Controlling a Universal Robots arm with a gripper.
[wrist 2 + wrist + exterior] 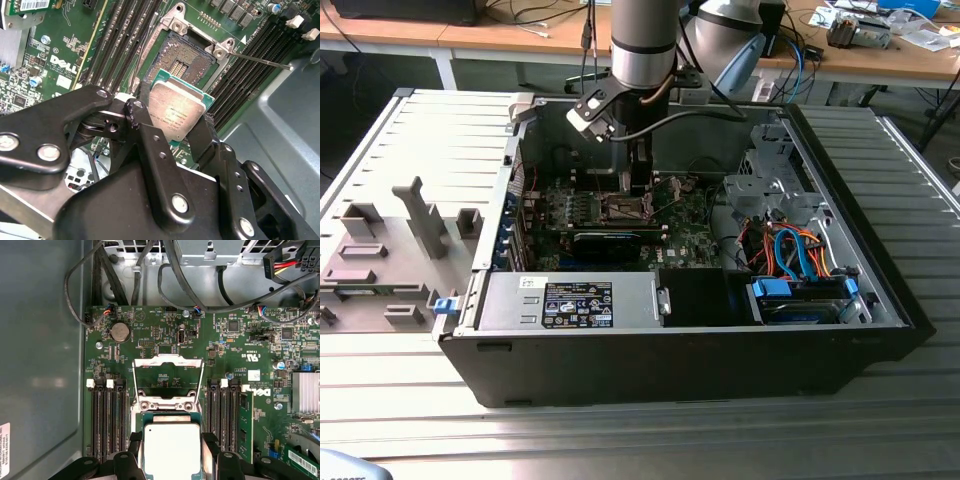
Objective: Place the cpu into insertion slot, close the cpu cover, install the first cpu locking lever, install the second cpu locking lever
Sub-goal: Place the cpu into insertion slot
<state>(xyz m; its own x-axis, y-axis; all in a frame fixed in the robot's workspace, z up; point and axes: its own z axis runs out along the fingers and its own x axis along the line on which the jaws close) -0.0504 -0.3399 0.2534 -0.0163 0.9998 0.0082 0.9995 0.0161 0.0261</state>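
Gripper (172, 125) clamped on the cpu (177, 112)
Its silver top faces the wrist cameras; it is near the insertion slot (623, 208), upper middle of the exterior view. The cpu cover (167, 361) stands up.

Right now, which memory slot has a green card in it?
The one nearest the silver heatsink: a green card stands in it; the others are empty.

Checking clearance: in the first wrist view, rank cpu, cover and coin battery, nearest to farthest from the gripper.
1. cpu: held in its grip.
2. cover: just beyond, raised open.
3. coin battery: farthest, well past the cover.
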